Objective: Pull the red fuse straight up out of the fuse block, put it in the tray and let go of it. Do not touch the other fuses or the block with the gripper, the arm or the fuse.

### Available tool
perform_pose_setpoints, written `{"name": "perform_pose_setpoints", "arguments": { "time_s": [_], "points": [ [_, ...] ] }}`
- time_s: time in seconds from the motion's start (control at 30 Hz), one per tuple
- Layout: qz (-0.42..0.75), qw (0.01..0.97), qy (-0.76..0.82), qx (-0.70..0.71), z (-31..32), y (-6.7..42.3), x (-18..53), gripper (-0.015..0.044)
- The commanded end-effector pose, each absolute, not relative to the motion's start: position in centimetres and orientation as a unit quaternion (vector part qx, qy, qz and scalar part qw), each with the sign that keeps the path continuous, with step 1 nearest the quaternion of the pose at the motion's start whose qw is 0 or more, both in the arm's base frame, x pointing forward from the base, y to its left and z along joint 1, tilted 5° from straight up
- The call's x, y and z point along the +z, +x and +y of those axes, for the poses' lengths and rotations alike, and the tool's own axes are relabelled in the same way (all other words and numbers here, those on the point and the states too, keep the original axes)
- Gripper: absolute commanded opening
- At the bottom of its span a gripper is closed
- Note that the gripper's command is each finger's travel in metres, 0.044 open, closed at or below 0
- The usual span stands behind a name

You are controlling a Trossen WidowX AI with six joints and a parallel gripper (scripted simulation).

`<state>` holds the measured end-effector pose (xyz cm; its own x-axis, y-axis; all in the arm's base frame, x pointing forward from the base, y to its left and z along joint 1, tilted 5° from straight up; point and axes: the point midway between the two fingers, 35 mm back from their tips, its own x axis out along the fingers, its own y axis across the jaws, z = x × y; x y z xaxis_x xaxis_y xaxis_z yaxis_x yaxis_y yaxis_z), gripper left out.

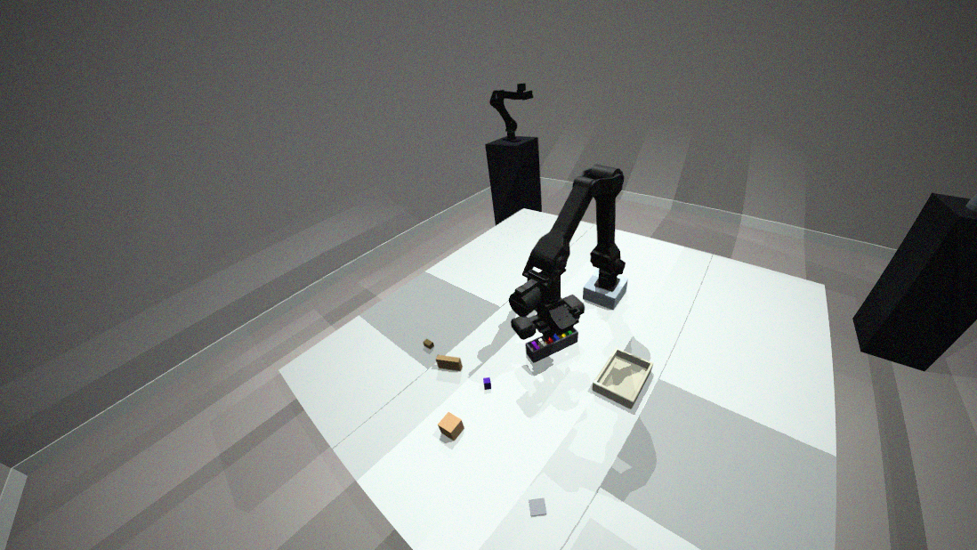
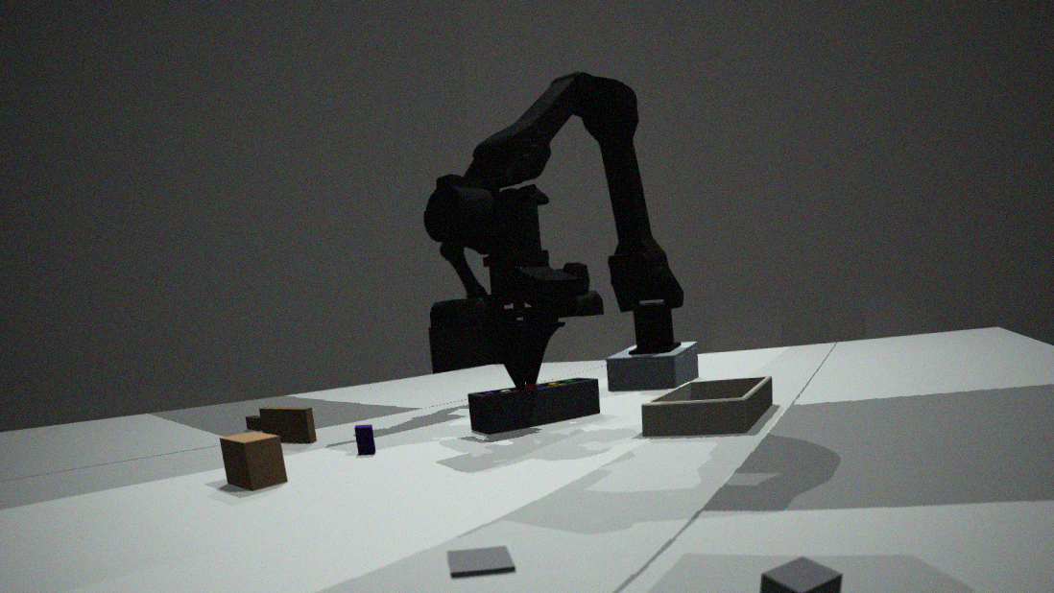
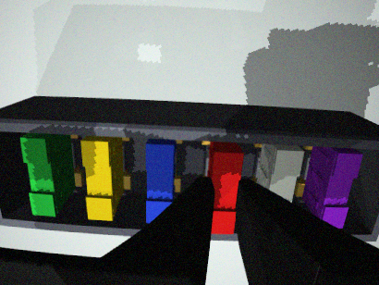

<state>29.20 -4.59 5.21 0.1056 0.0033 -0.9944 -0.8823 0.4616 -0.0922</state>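
- Pincer (image 3: 224,199) is clenched on the red fuse (image 3: 226,183), which is seated in the fuse block (image 3: 185,115).
- Fuse's lower flanks are hidden by the fingers.
- White fuse (image 3: 279,168) is partly masked.
- Tray (image 1: 622,377) is set apart on the pale, shadow-banded desk (image 1: 752,341); grey walls are seen behind.

bare test lab: pedestals (image 1: 512,177), walled white floor (image 1: 752,327).

On the desk (image 1: 752,327), the fuse block (image 1: 551,346) sits mid-frame with the claw (image 3: 224,199) directly above it. The tray (image 1: 621,377) lies lower right of it, three boxes (image 1: 450,424) to its left.
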Motion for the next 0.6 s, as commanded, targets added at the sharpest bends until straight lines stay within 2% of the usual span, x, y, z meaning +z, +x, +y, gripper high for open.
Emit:
{"name": "perform_pose_setpoints", "arguments": {
  "time_s": [0.0,0.57],
  "points": [
    [0.57,0.637,-0.385,0.348,-4.6,29.25,5.48,0.0],
    [0.57,0.637,-0.385,0.348,-4.6,29.19,6.3,0.0]
  ]
}}
